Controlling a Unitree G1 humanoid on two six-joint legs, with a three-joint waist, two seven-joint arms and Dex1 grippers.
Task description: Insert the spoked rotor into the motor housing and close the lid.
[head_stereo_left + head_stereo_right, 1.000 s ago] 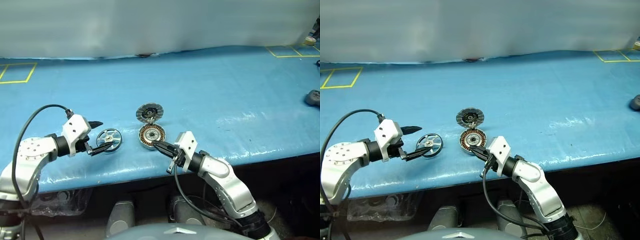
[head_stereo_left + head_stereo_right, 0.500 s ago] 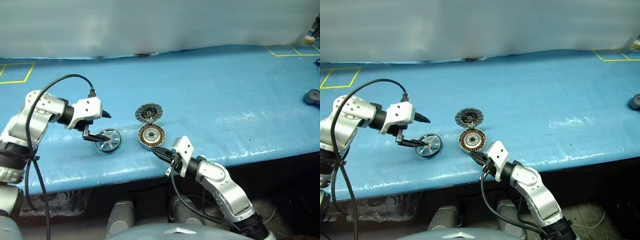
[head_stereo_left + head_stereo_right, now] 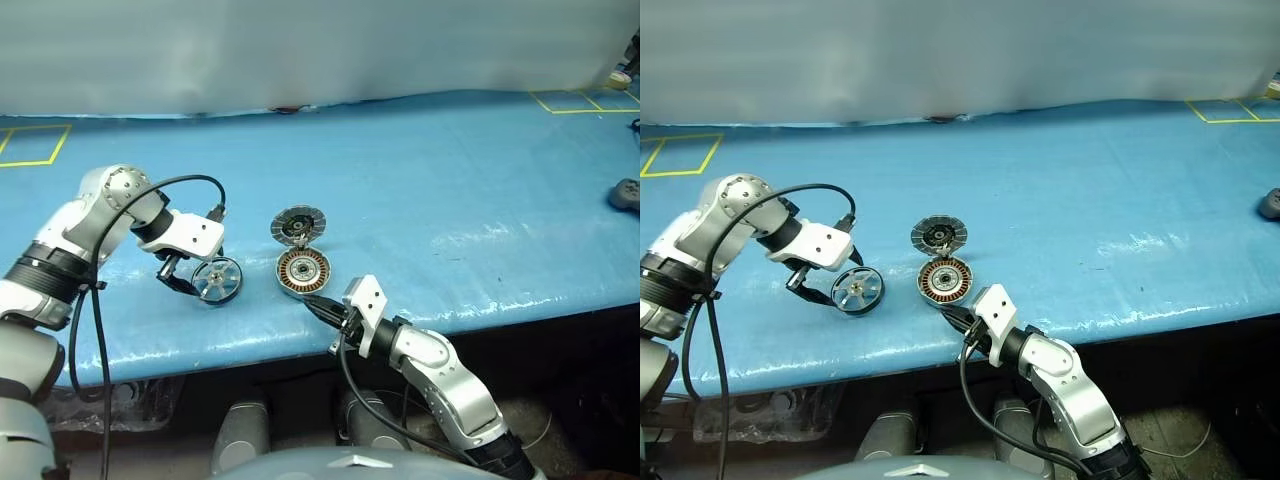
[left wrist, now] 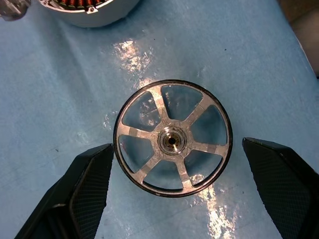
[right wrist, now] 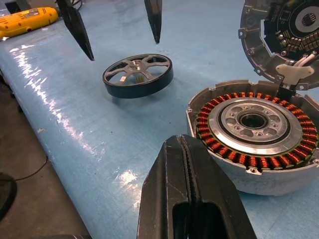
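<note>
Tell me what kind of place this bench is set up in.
Probably a robotics lab or workshop test bench: a blue plastic sheet covers the table, yellow tape squares mark spots on it, a yellow power tool lies at its edge, and an opened motor housing awaits assembly.

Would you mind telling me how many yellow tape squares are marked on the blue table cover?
2 in view: one yellow tape outline at the far left corner, another at the far right corner; both are cut by the picture's edge, so more may lie outside it.
</note>
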